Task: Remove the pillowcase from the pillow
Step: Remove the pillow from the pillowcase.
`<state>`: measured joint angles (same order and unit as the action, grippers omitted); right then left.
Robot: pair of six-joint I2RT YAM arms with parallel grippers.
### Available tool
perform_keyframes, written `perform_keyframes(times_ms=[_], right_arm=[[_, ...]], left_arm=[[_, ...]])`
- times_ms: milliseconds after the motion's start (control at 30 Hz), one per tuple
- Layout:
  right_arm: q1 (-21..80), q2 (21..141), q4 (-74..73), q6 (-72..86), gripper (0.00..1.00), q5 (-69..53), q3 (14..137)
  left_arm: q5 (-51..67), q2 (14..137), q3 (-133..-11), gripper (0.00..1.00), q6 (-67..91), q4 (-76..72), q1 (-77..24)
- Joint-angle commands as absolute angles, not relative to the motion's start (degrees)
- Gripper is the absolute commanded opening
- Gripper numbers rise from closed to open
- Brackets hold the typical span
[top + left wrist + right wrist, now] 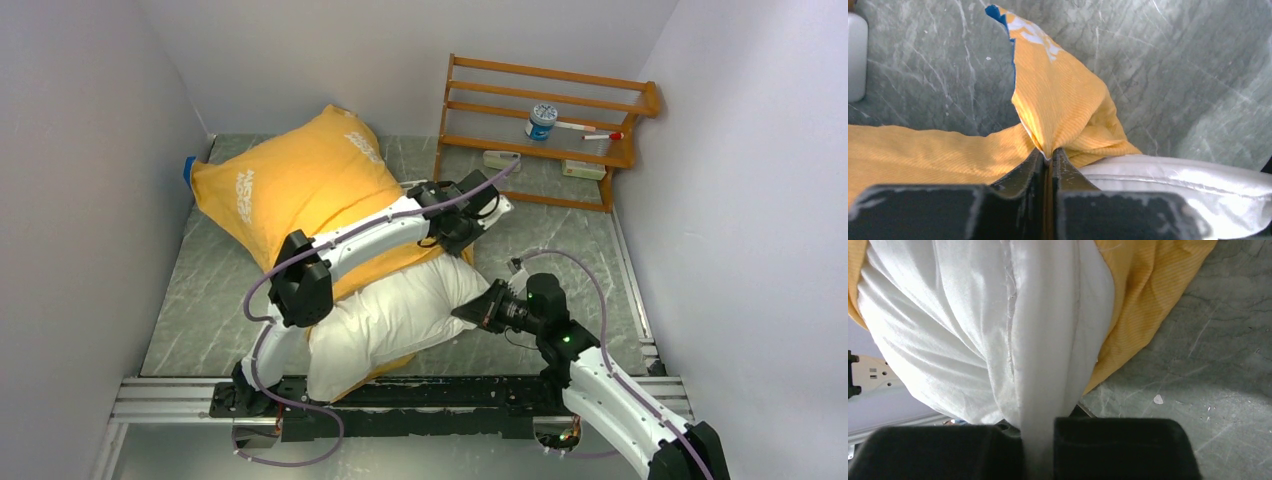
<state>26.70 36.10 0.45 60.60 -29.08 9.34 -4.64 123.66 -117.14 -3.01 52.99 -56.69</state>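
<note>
Orange-yellow cloth of the pillowcase (pixel 300 190) covered the far half of the pillow (pixel 400 315). It ran from the upper left of the overhead frame toward the middle, with white lettering on its upper face and a scrap of blue at its far left corner. The near half of the pillow lay bare, white and puffy, slanting from the centre down to the metal rail (pixel 150 395) along the lower edge, with a strip of orange cloth showing beneath it. Both rested on the grey marbled bench (pixel 560 250).

In the left wrist view the left fingers (pixel 1030 172) were pressed together on a fold of the pillowcase. The fold rose above them in a peak with a blue tip at the top of the frame, and white pillow showed at the lower right. In the right wrist view the right fingers (pixel 998 452) pinched a ridge of the pillow's white fabric, with orange cloth behind it at the upper right. From overhead, the left arm reached across the pillow to the pillowcase's open edge near the centre, and the right arm met the pillow's bare end just right of centre.

At the upper right a wooden rack (pixel 545 110) stood against the wall, holding a small tub (pixel 541 120) and a red-tipped pen (pixel 600 135).
</note>
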Motion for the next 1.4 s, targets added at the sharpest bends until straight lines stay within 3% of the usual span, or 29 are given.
perform_keyframes(times_ms=[0,167,433,567,767,833,933,1000,1033,1100,1133,1267,1333,1367], right_arm=[[26.9,34.9,-7.7,56.3,0.0,-29.1,12.1],[26.9,33.8,-11.8,55.5,0.0,-26.9,13.7],[26.8,36.2,-17.9,54.6,0.0,-20.2,17.7],[26.8,39.9,-21.1,51.7,0.0,-15.4,23.8],[25.0,51.5,-29.1,45.1,0.0,-3.2,39.4],[22.8,56.3,-30.9,42.3,0.0,-1.2,44.9],[19.7,62.7,-29.9,38.3,0.0,-5.2,50.3],[18.8,67.5,-30.7,36.2,0.11,-8.7,53.5],[18.7,69.6,-31.8,35.3,0.19,-10.0,55.2],[18.7,72.4,-34.0,33.0,0.57,-13.1,57.2],[18.7,72.6,-35.0,32.3,0.67,-13.3,57.5],[18.6,66.3,-39.9,29.6,0.92,-1.7,57.6],[18.3,61.7,-43.5,28.5,0.97,3.5,59.1],[18.3,60.6,-44.6,28.4,0.98,3.7,59.4]], left_arm=[[-5.6,121.4,-117.8,0.05,-0.4,50.0,-53.9],[-9.2,122.4,-121.1,0.05,3.0,52.4,-49.7],[-14.5,115.1,-115.8,0.05,5.1,48.5,-40.7],[-20.2,111.2,-110.5,0.05,5.6,47.6,-36.9],[-19.2,105.8,-103.4,0.05,6.7,46.5,-33.4],[-16.7,103.9,-101.8,0.18,7.1,46.7,-33.0],[-10.3,99.6,-98.5,0.52,7.8,46.3,-32.9],[-7.1,95.8,-95.4,0.67,8.2,44.2,-32.9],[-6.1,93.9,-93.8,0.7,8.7,43.7,-33.0],[-5.4,89.9,-91.2,0.74,9.1,43.7,-32.9],[-5.4,88.4,-89.9,0.75,9.5,43.8,-33.0],[-6.3,81.3,-85.2,0.8,10.9,44.6,-33.0],[-6.2,78.6,-84.8,0.83,11.8,46.3,-33.0],[-5.4,77.3,-85.0,0.92,11.9,47.2,-33.0]])
